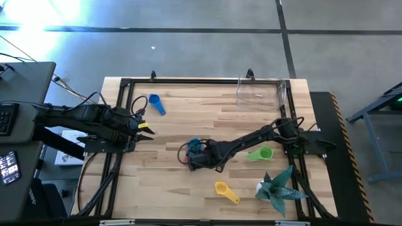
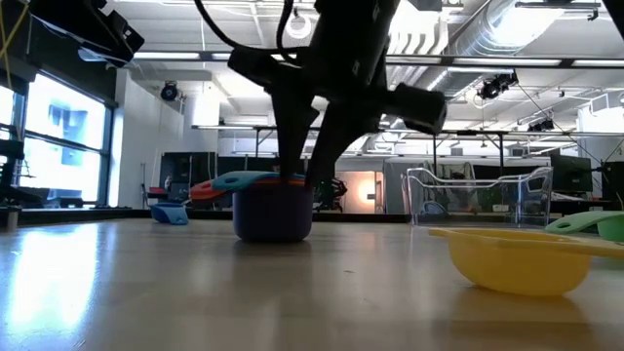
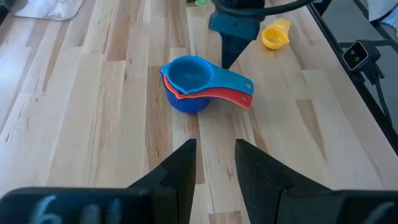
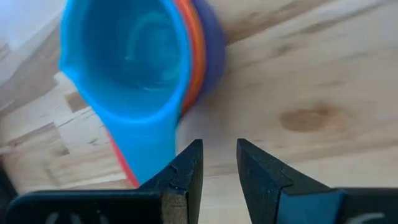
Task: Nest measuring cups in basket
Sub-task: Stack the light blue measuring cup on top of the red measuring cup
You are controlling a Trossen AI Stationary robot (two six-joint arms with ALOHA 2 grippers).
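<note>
A pale wood table (image 1: 188, 188) with a black frame (image 1: 125, 83) around it carries everything; beyond it the low view looks into a big workshop with windows and ceiling pipes.

Mid-table sits my stack (image 3: 186, 87): a teal cup (image 4: 134, 59) on top, orange and red rims under it, all nested in a purple cup (image 2: 273, 213). The flat handles fan out to one side. My right gripper (image 1: 196, 157) hangs right over this stack, its arm stretched in from the right edge. Its fingers (image 4: 186, 171) stand a narrow gap apart and hold nothing, just beside the teal handle.

The basket (image 1: 260, 93) stands at the far right corner of the table, clear-walled, well apart from the stack; I cannot tell what is inside it.

Loose cups lie around: a blue cup (image 1: 156, 103) near the far left, a green cup (image 1: 260, 153) just in front of my right arm, a yellow cup (image 1: 225, 190) near the front edge. A teal spiky plant (image 1: 276, 187) stands just right of the yellow one.

My left gripper (image 1: 148, 129) waits at the left side of the table, pointing at the stack, fingers (image 3: 180, 171) parted and empty.
</note>
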